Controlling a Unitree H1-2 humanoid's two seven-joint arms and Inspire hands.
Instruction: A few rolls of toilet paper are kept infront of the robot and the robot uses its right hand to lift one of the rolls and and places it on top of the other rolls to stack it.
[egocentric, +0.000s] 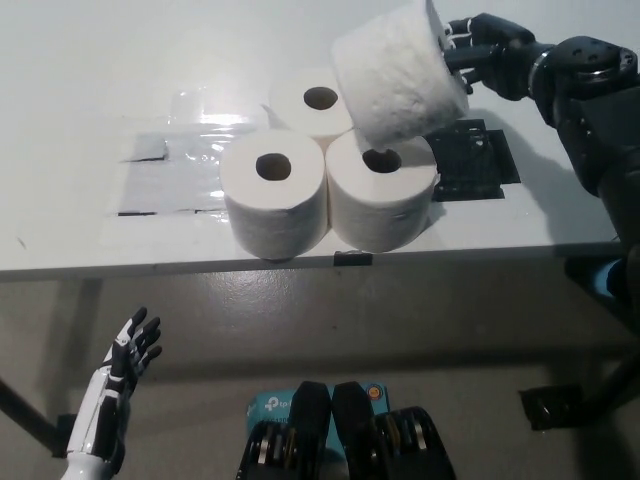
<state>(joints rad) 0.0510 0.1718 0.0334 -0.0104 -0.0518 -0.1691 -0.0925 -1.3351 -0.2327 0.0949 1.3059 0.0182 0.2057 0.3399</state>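
Toilet paper roll (398, 72) gripped in black right hand (490, 62), fingers (462, 52) wrapped on its end, held tilted in the air above three upright rolls (325, 175) clustered near front edge of white table (90, 70), partly over the right front one. White left hand (125, 362) low at lower left below table edge, fingers spread, holding nothing. Black mat (478, 160) on table just right of rolls.

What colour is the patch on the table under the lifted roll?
Black patch, seen in the head view.
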